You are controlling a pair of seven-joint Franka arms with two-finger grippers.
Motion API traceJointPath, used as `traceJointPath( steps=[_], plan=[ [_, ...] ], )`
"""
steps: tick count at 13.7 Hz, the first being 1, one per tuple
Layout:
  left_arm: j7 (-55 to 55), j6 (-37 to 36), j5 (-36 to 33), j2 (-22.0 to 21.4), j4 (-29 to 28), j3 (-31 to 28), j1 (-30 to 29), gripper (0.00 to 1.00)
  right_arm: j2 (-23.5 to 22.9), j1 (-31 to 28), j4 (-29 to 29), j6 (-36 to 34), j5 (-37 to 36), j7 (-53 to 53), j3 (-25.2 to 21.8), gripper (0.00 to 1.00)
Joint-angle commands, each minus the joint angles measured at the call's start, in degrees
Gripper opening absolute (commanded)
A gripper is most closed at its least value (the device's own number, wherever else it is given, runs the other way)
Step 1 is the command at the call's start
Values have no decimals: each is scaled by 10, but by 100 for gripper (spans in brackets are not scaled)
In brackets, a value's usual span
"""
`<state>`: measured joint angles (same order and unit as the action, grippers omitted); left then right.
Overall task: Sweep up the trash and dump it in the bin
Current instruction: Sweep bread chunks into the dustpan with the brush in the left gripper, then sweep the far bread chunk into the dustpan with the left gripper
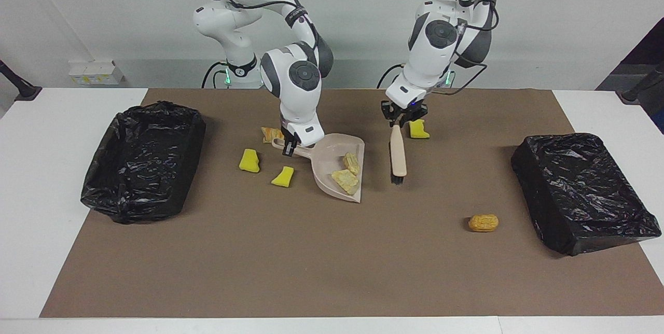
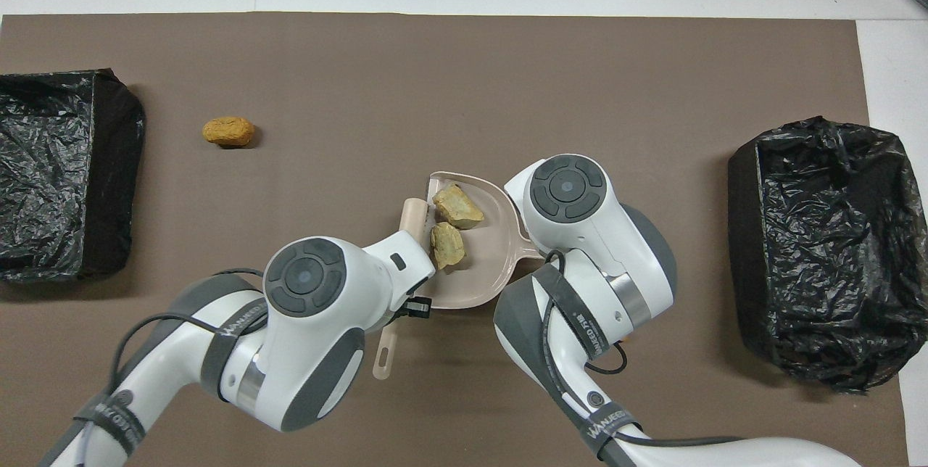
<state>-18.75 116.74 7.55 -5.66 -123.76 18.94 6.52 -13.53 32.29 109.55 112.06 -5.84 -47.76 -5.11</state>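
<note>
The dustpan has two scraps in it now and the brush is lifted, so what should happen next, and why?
Probably carry the brush, shut in the left gripper, toward the yellow chunk beside it and sweep that in. The right gripper holds the dustpan flat on the mat, and it has room beside its two scraps.

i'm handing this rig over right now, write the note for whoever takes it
Left gripper: shut on the brush, raised beside the dustpan.
Right gripper: shut on the dustpan handle, pan on the mat.
Done: two tan scraps lie in the pan.
Left: three yellow chunks, an orange lump and one scrap by the handle to sweep, then dump. Bins at both table ends.
</note>
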Motion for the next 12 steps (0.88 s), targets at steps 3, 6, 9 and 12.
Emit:
traceJointPath(
  steps=[3, 6, 9, 12],
  plan=[
    [1, 3, -94, 49, 59, 5, -110, 0, 10, -5, 20, 22, 12, 17, 4, 0],
    [48, 40, -147, 135, 125, 2, -154, 0, 10, -4, 22, 22, 13, 18, 4, 0],
    [77, 50, -215, 215, 196, 1, -181, 0, 12, -4, 31, 33, 13, 19, 4, 0],
    [86, 80, -261, 260, 211, 1, -213, 0, 13, -4, 31, 34, 13, 19, 4, 0]
  ],
)
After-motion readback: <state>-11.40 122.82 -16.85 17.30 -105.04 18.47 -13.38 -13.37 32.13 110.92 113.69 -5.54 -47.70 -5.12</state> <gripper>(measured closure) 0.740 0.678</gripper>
